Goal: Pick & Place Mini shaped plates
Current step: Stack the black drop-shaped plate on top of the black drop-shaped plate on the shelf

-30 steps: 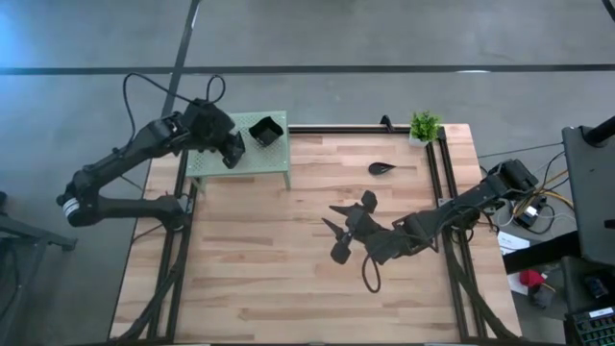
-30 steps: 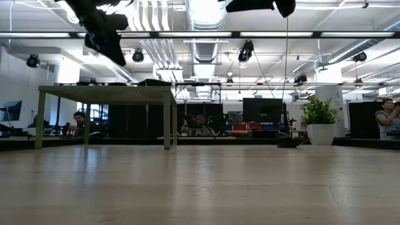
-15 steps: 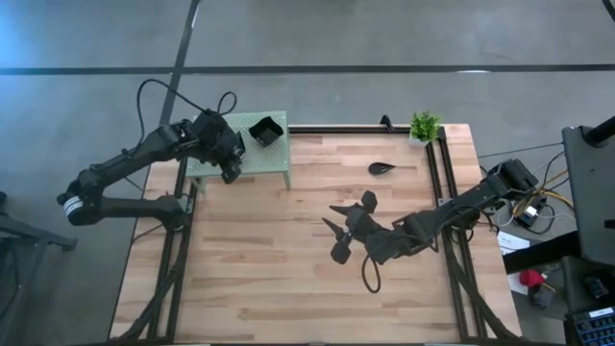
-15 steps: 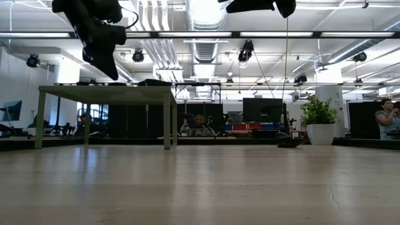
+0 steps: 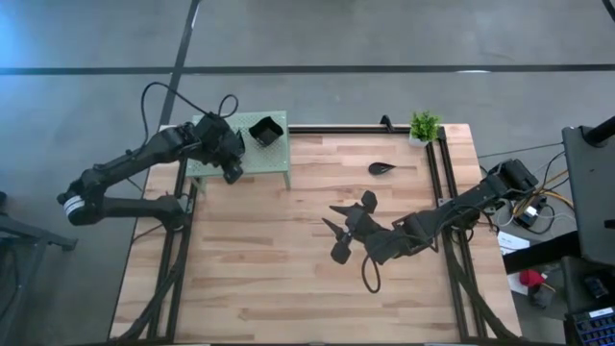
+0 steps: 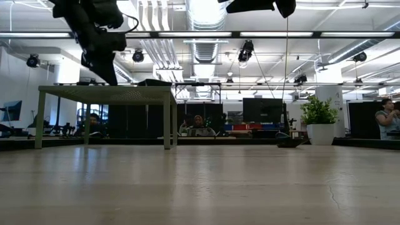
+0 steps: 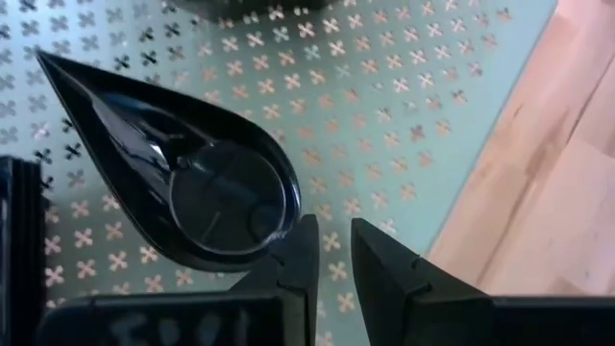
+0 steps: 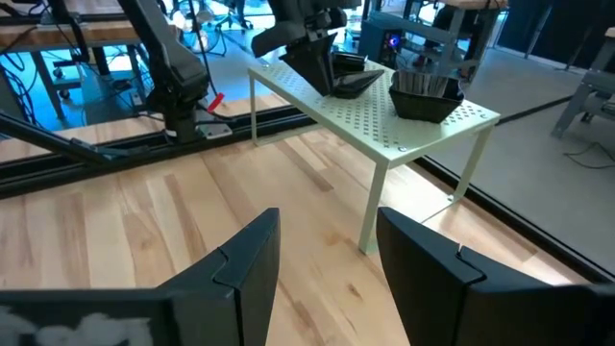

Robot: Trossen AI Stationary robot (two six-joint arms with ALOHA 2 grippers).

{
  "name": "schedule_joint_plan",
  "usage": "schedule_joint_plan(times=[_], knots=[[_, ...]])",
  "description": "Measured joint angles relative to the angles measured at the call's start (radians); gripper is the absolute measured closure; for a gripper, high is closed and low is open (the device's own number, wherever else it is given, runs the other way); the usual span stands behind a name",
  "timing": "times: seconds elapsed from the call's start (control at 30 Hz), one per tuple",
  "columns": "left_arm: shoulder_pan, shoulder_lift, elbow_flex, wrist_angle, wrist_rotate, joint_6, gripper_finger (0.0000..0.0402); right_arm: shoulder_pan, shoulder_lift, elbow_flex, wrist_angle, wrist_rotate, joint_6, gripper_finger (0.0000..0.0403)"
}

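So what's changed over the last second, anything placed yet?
The left tool moved down over the green stand, toward a teardrop plate that lies on the stand's top with the tool's fingers now at its rim. The right tool, the square plates and the plate on the table stayed put.

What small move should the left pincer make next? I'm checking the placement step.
Probably ease a little further down. The left pincer is part open beside the rim of a teardrop plate that already seems to lie flat on the green stand, beside the square plates. The right pincer waits open over the table.
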Motion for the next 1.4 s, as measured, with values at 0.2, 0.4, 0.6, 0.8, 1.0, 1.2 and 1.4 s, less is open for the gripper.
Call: schedule_joint_plan(times=[0.2,0.4,0.6,0.8,1.0,1.2,1.4], knots=[[0.0,-0.003,0.0,0.029,-0.046,-0.02,0.0346,0.0,0.0,0.0,-0.002,-0.001,0.003,0.0234],[-0.006,-0.017,0.0,0.029,-0.048,-0.027,0.0344,-0.008,0.0,0.0,-0.019,-0.002,0.009,0.0234],[-0.075,-0.066,0.0,0.047,-0.021,-0.038,0.0349,-0.094,-0.036,0.0,-0.271,-0.047,0.228,0.0234],[-0.194,-0.121,0.0,0.113,-0.02,-0.029,0.035,-0.258,-0.048,0.0,-0.602,-0.186,0.473,0.0234],[-0.295,-0.136,0.0,0.185,-0.02,-0.004,0.035,-0.454,-0.047,-0.005,-0.794,-0.316,0.549,0.0234],[-0.341,-0.12,-0.001,0.203,-0.02,0.015,0.0351,-0.665,-0.047,-0.048,-0.806,-0.509,0.453,0.0235],[-0.354,-0.106,-0.002,0.211,-0.02,0.016,0.0353,-0.835,-0.047,-0.108,-0.807,-0.567,0.333,0.0243]])
